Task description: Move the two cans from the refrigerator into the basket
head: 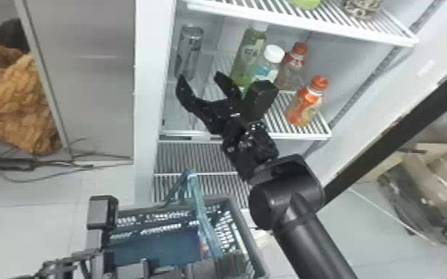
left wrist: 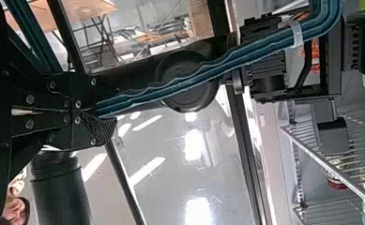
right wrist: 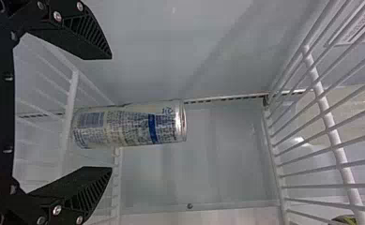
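Right gripper point(head: 201, 78) wide open, empty, facing the upright can point(head: 188, 48); left gripper point(head: 221, 261) shut tight beside the basket handle point(head: 201, 207)!

Workshop or lab, it seems
Loose cables point(head: 11, 164) on the floor point(head: 29, 226), a refrigerator point(head: 148, 92) of bottled drinks point(head: 302, 104), a wood-topped table point(left wrist: 88, 6) with metal legs.

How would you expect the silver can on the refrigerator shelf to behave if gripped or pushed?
The can would probably stay stiff, given its metal rim. Its smooth, shiny wall might slip; standing tall and narrow, it could tip.
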Controlling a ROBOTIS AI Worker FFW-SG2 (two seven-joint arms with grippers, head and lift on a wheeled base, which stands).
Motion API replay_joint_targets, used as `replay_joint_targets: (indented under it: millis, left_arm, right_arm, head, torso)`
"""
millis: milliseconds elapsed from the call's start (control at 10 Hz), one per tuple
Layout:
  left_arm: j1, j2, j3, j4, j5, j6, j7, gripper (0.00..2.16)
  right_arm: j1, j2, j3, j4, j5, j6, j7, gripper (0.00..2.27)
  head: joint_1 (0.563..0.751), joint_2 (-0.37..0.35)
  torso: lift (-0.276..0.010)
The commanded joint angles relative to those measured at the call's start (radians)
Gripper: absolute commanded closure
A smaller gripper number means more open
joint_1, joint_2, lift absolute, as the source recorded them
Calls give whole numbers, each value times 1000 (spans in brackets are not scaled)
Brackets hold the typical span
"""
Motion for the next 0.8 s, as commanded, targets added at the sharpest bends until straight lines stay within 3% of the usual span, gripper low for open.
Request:
replay_joint_targets:
  millis: [0, 700]
  left_arm:
    - [-2, 0, -2, 0, 0, 0, 2, 1187]
    - [-16, 0, -14, 10, 4, -2, 6, 1187]
  right_arm:
    - [-27, -1, 10, 22, 3, 0, -5, 122]
    - [-142, -8, 48, 135, -25, -10, -34, 85]
  head:
    - [695, -307]
    - [695, -305]
  torso:
    - [-276]
    - [-276]
